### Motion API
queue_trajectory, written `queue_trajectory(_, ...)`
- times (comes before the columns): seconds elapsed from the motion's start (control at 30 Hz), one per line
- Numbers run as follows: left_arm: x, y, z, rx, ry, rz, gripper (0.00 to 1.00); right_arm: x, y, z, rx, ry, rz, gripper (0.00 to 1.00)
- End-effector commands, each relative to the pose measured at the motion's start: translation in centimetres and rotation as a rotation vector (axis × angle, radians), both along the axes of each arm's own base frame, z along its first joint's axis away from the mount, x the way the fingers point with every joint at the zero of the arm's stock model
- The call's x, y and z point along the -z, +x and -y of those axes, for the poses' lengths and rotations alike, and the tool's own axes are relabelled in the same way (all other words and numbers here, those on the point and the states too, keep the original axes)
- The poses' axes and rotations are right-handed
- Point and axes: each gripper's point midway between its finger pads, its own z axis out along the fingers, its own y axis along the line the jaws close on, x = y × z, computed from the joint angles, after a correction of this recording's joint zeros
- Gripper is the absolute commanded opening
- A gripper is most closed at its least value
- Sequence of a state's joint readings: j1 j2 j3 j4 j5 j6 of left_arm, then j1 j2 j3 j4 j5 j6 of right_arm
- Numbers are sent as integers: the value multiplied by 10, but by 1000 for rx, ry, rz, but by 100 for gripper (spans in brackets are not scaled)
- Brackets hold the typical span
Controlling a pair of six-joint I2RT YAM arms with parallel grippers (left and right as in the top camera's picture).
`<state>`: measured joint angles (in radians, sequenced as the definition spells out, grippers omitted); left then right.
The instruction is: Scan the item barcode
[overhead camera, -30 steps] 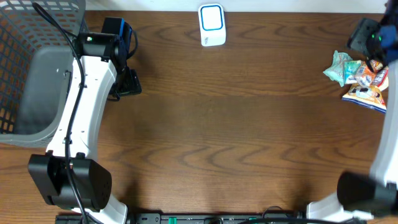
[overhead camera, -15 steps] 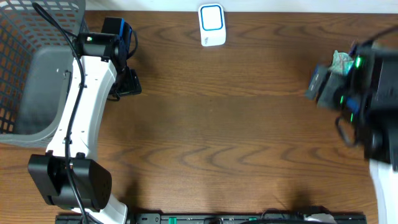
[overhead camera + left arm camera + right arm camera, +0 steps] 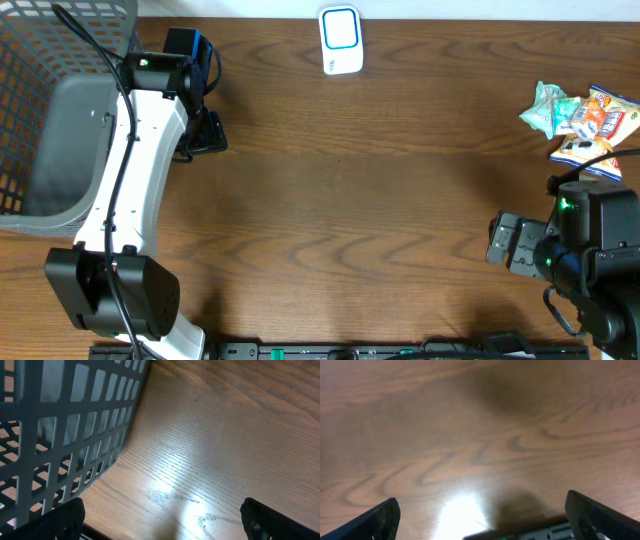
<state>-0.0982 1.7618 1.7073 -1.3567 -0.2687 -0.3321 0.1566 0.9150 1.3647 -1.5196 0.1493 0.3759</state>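
Brown worktop point(image 3: 380, 200); left hand point(image 3: 205, 133) spread, arm stretched forward beside grey basket point(image 3: 40, 60); right hand point(image 3: 510, 243) spread, near front edge.

A small heap of snack packets point(image 3: 581, 125) lay on the table point(image 3: 380, 200) near its right edge, touching and partly overlapping one another. A crinkled teal packet point(image 3: 546, 108) sat at the heap's left end, an orange one point(image 3: 603, 112) to its right, and a white-and-blue one point(image 3: 588, 153) at the near side. No barcode could be made out. The scanner point(image 3: 341, 40), a white box with a blue-framed face, stood at the far edge, well apart from the packets.
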Motion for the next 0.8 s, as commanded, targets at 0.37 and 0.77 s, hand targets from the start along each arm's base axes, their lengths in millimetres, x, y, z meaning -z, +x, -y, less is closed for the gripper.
queue_trajectory(0.37,0,-1,-4,8,22,-8,98,3,-5,5,15,-27,-20,99)
queue_trajectory(0.77,0,-1,-4,8,22,-8,98,18,45,-41,-328,35,197,99)
